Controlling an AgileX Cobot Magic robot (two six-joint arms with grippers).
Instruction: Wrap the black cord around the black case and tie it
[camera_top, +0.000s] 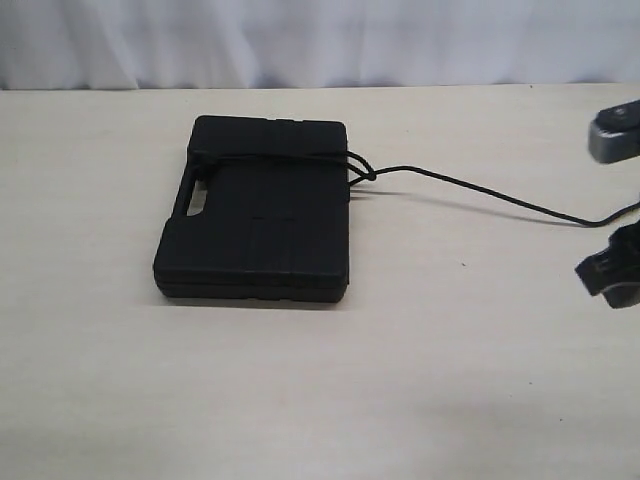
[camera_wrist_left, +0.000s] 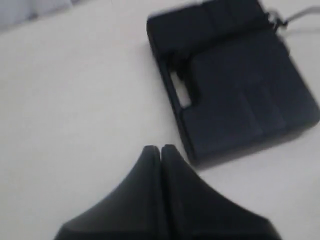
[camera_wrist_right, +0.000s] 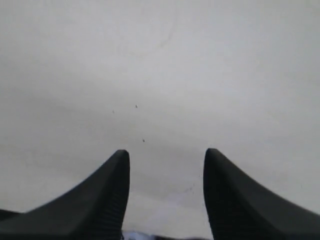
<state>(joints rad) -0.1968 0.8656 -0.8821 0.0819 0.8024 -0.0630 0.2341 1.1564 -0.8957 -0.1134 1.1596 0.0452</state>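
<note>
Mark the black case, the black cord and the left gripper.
black case (camera_top: 260, 230), exterior view, middle of its top face.
black cord (camera_top: 480, 188), exterior view, free stretch right of the case.
left gripper (camera_wrist_left: 160, 150), left wrist view, where its shut fingertips meet.

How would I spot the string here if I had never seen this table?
On the pale table lies a flat black case. Across its far end runs the black cord, looped at the case's right edge and trailing away to the right. It is the only thin, string-like thing there.
</note>
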